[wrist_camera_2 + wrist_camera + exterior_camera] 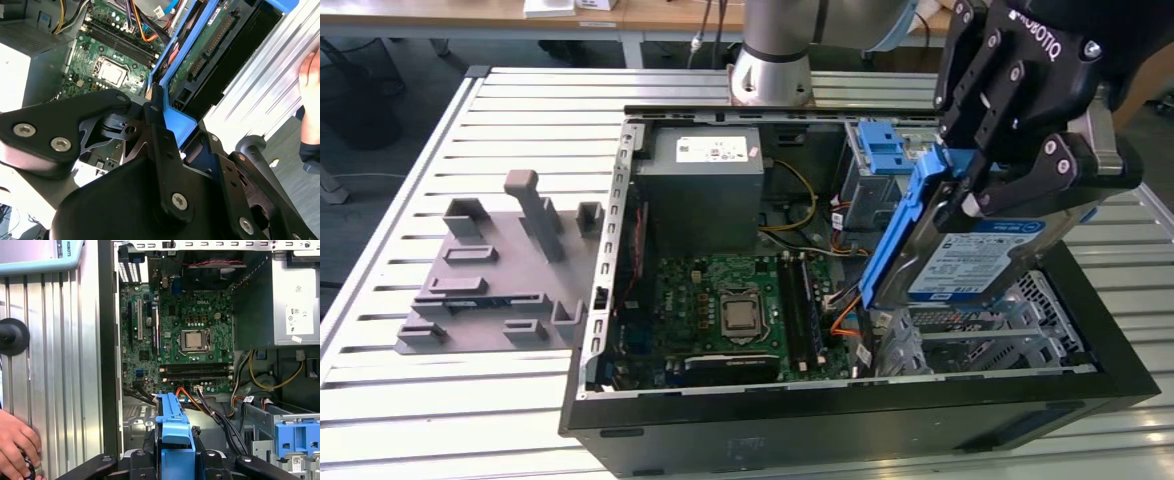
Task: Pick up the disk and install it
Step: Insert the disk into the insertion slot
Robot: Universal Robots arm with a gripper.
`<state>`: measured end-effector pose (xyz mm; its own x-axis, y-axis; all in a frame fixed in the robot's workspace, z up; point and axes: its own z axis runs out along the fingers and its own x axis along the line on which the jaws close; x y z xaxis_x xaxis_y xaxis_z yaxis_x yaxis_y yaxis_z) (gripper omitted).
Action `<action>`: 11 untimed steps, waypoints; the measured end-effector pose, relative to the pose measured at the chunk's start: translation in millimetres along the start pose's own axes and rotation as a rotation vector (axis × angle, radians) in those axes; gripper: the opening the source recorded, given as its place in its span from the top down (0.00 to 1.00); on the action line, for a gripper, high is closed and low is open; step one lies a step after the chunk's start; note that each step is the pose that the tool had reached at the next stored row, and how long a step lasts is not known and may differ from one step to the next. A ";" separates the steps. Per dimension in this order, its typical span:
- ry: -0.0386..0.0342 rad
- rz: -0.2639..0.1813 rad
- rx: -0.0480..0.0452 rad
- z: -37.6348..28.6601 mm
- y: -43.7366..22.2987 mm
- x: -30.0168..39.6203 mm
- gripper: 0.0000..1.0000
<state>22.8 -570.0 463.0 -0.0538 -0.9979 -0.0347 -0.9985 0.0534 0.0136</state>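
1. While the gripper (994, 195) hangs over the open computer case (854, 410), its fingers are clamped on the disk (971, 255), held tilted on edge above the metal drive cage (1014, 325)
2. Judged best: a firm grip, frame edges square to the cage, clear of the orange cables (843, 308)
3. The disk is flat silver metal with a white-and-blue label and a blue plastic frame
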 end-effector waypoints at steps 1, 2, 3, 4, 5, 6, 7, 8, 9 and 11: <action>0.0000 0.000 0.0000 0.1 -0.1 0.0 0.63; 0.0000 0.000 0.0000 0.2 -0.1 0.0 0.63; 0.0000 0.000 0.0000 0.2 -0.1 0.0 0.63; -0.0002 0.000 0.0000 0.3 -0.1 0.1 0.63; -0.0001 0.000 0.0000 0.3 -0.2 0.1 0.63; -0.0001 0.000 0.0000 0.3 -0.2 0.1 0.63; -0.0002 0.000 0.0000 0.3 -0.2 0.1 0.63; -0.0002 0.000 0.0000 0.3 -0.7 0.0 0.63; -0.0003 0.000 0.0000 0.4 -1.5 0.0 0.63; -0.0003 0.000 0.0000 0.5 -4.3 -0.2 0.63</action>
<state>27.1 -570.1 462.4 -0.0538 -0.9979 -0.0351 -0.9985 0.0533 0.0135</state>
